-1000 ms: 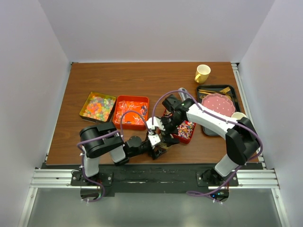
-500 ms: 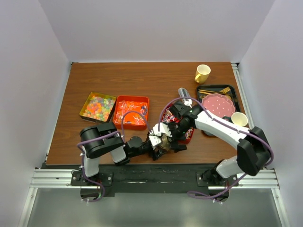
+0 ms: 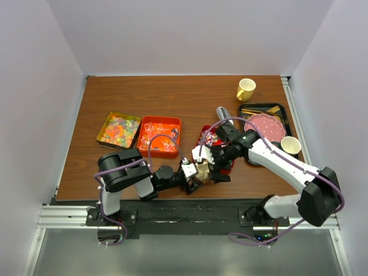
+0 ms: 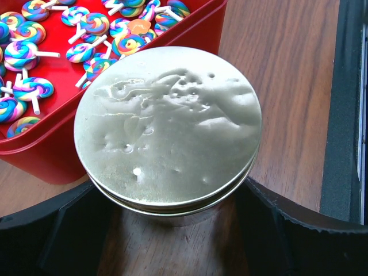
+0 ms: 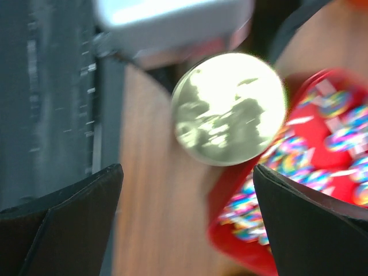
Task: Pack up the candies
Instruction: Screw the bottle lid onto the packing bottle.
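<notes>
The swirled candies (image 4: 34, 86) are lying in the red tray (image 4: 192, 31), just beyond the left gripper (image 4: 170, 198) and touching none of its fingers. The gummy pieces (image 3: 118, 130) are filling the yellow tray (image 3: 99, 135) and the clear-wrapped ones (image 3: 161, 133) are sitting in the orange tray (image 3: 159, 119), both well apart from either gripper. The left gripper is clasping a gold-lidded tin (image 4: 169, 126) between its widely spread fingers, and the tin is standing against the red tray's near wall. The right gripper (image 5: 187, 172) is hovering above the tin and the red tray, its jaws standing wide with nothing between them; its wrist view is blurring.
</notes>
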